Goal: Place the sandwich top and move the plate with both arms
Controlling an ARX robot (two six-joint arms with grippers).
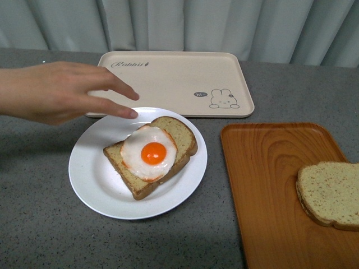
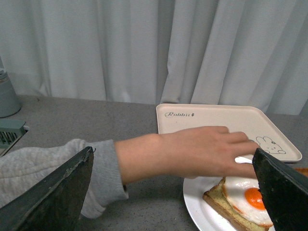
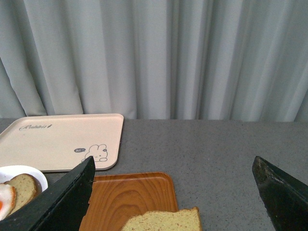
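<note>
Grey curtains hang behind the grey bench. The plain tan sandwich top lies on the orange wooden tray, apart from the round white plate with egg bread. The left end effector and the right end effector are spread wide, empty. Nothing is done yet.

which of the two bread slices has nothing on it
The plain slice lying on the orange wooden tray; the other slice sits on the white plate with a fried egg on top.

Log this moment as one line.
sandwich top: on orange tray | plate: holds egg slice | left gripper: open | right gripper: open | human hand: at plate's far rim
</note>
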